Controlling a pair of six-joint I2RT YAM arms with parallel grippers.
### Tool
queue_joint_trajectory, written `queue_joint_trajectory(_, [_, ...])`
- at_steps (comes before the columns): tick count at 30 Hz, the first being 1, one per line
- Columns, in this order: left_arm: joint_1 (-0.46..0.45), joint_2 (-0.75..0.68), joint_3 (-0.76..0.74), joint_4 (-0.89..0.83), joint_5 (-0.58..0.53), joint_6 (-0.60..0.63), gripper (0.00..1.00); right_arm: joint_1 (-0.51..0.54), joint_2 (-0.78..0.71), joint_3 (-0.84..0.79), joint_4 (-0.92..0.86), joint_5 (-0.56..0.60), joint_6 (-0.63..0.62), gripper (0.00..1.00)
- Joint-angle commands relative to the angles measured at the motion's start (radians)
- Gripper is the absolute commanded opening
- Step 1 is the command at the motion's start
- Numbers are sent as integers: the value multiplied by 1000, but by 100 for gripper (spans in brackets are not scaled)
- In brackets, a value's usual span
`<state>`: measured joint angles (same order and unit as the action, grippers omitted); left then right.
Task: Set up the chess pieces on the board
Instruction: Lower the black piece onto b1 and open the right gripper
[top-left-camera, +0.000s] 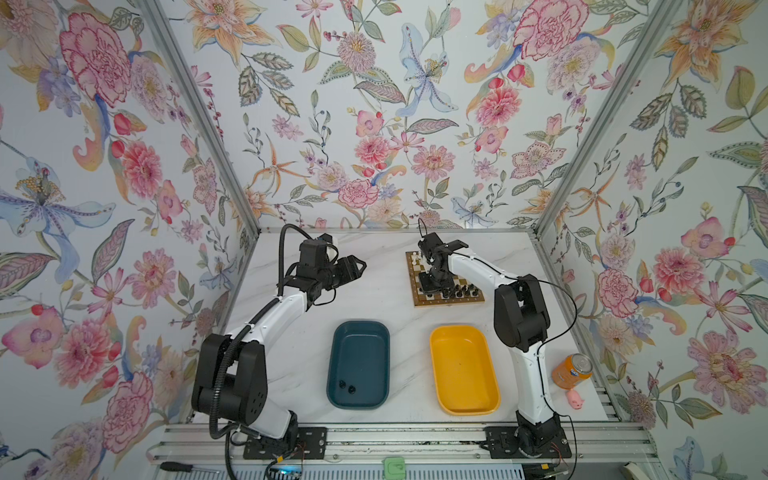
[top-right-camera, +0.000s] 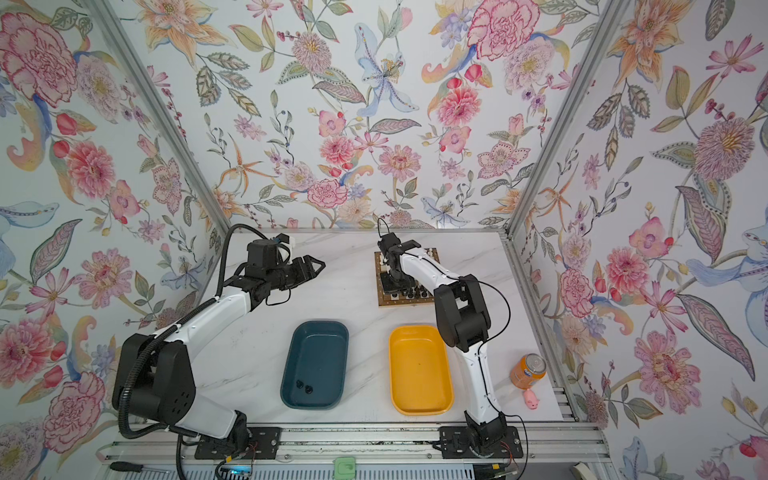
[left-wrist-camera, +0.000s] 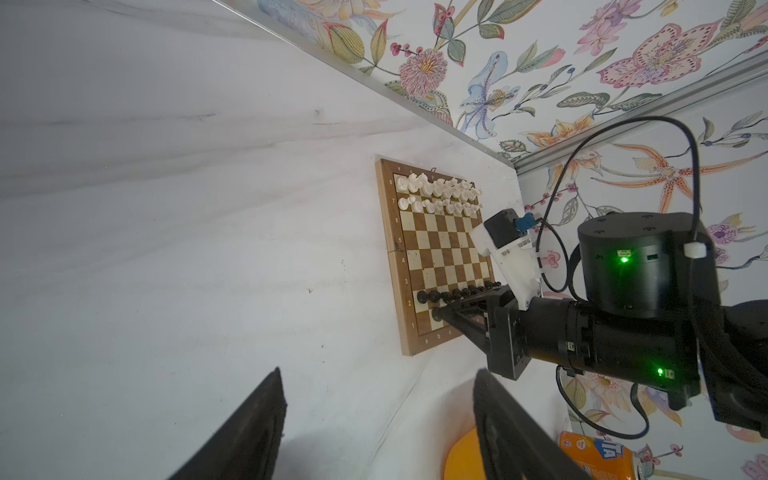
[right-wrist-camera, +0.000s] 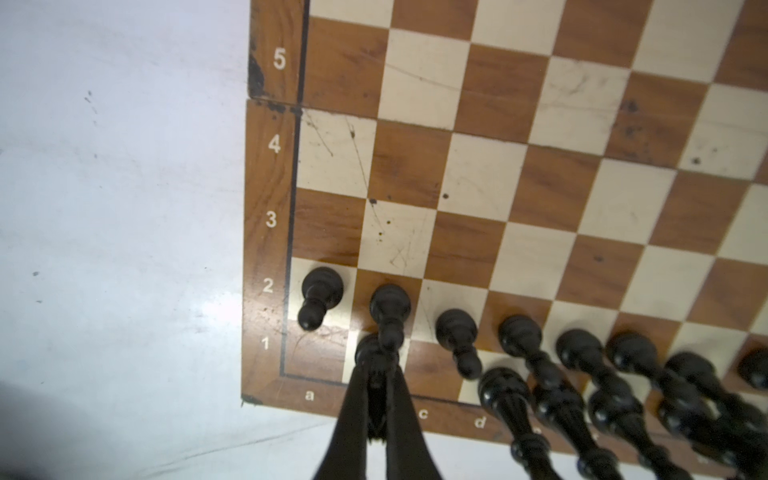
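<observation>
The board (top-left-camera: 449, 302) (top-right-camera: 384, 301) lies at the back right of the table. White chess pieces (left-wrist-camera: 436, 193) fill its two far rows. A row of black pawns (right-wrist-camera: 519, 332) stands on rank 2, with taller black pieces behind it. My right gripper (right-wrist-camera: 376, 353) (top-left-camera: 428, 286) (left-wrist-camera: 440, 313) is low over the board's near-left corner, shut on a black piece (right-wrist-camera: 376, 382) that rests on the square by the letter b. My left gripper (top-left-camera: 361, 266) (top-right-camera: 320, 266) (left-wrist-camera: 377, 370) hangs open and empty above the table, left of the board. Two black pieces (top-left-camera: 347, 385) (top-right-camera: 303, 385) lie in the teal tray.
A teal tray (top-left-camera: 358, 332) and a yellow tray (top-left-camera: 457, 332) sit side by side in front of the board. An orange soda can (top-left-camera: 572, 370) and a small pink pig toy (top-left-camera: 575, 400) stand at the right edge beside the right arm's base.
</observation>
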<state>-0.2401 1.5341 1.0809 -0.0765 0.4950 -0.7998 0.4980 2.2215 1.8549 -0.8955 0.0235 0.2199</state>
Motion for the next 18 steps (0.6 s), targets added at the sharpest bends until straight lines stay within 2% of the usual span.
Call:
queue_joint_trajectory(1, [11, 18, 16, 6, 22, 16, 73, 11, -17, -31, -41, -5, 1, 5])
queue_joint_trajectory(10, [13, 11, -3, 20, 29, 10, 72, 14, -22, -36, -43, -8, 4, 8])
queue_joint_trajectory(14, [16, 4, -8, 20, 30, 12, 72, 17, -27, -33, -42, -5, 4, 23])
queue_joint_trajectory(18, [16, -5, -14, 20, 29, 10, 72, 19, -29, -18, -42, 2, 6, 30])
